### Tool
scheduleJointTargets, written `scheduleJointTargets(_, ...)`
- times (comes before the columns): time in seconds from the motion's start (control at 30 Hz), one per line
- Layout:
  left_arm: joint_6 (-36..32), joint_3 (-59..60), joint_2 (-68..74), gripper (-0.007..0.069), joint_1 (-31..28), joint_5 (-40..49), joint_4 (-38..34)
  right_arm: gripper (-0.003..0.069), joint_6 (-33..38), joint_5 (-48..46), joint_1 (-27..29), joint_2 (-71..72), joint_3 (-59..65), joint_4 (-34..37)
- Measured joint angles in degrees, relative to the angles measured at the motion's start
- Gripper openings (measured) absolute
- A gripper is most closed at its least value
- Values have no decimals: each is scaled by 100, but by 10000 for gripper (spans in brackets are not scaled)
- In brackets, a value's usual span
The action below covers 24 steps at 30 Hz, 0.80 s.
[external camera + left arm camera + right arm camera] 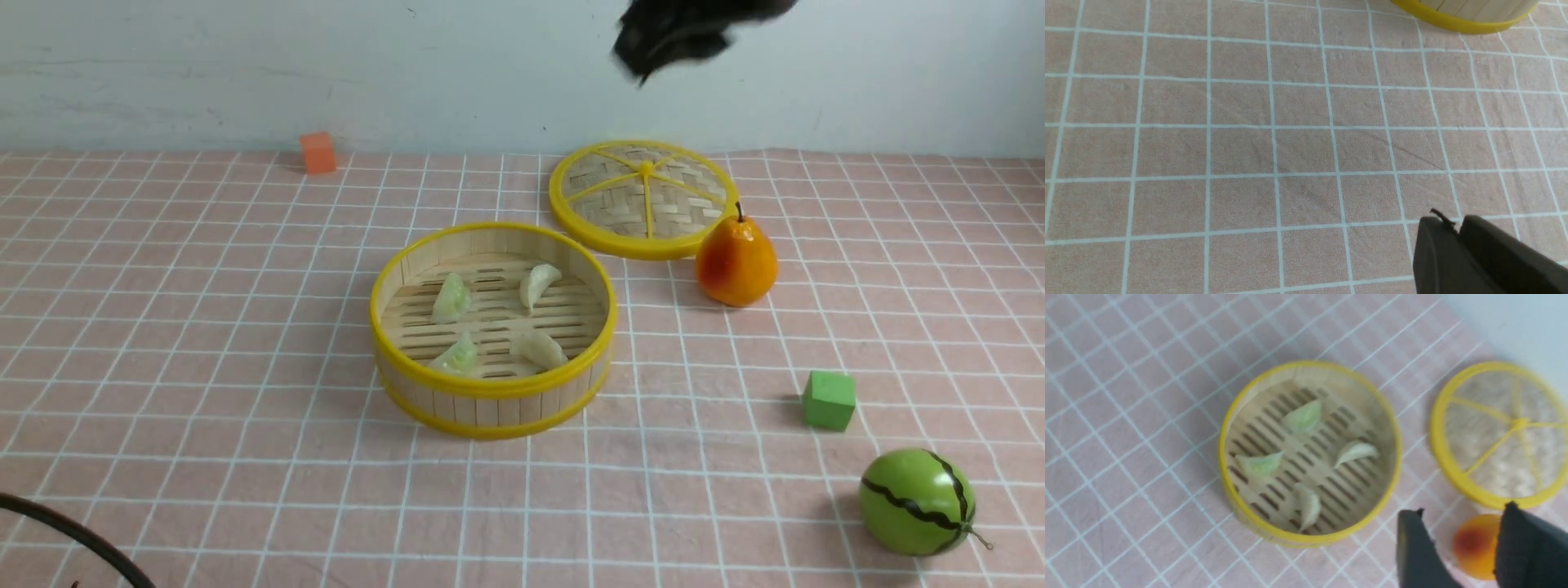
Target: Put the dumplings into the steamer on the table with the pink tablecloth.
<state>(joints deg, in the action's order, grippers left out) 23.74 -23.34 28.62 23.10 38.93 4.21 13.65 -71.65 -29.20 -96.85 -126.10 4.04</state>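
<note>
Right wrist view, right claw: the right claw (1462, 510) hangs high over the table, fingers spread and empty, with the pear (1474, 545) showing through the gap.
Left claw: the left claw (1455, 225) sits low over bare tablecloth (1241, 147), fingers pressed together and holding nothing.
Way from right claw to steamer: in the front view the steamer (490, 404) lies below this claw, toward the robot and to its left. The lid (645, 192) lies flat more nearly under the claw.
Way from left claw to steamer: only the steamer's yellow bottom rim shows at the edge of the left wrist view, ahead of the fingers, with open cloth between.
Dumplings: all four dumplings (451, 298) lie inside the steamer on its slatted floor, two pale green and two cream.
Long axes: each crescent points a different way, and none touches another.
Left on the cloth: no dumpling is visible outside the steamer.
Nearer arm: I cannot tell for sure, since the right claw is blurred in the front view.
Judgement: the loading looks finished, so the next move likely needs only a clear path away from the steamer.
</note>
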Motion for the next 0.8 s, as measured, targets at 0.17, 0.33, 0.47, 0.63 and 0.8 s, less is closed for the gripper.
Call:
scheduleJointTargets(0.17,7,0,0,71,0,0,0,-3,-509,-40,0,1469,663,-822)
scheduleJointTargets(0.33,6,0,0,73,0,0,7,-19,-955,-66,0,3024,2661,-1487)
scheduleJointTargets(0.47,6,0,0,74,0,0,9,-19,-1527,733,0,4294,4899,-1774)
scheduleJointTargets(0.63,12,0,0,74,0,0,14,-19,-2183,3715,0,5842,8188,-1936)
scheduleJointTargets(0.8,16,0,0,75,0,0,23,-19,-2366,7264,0,6759,10975,-2232)
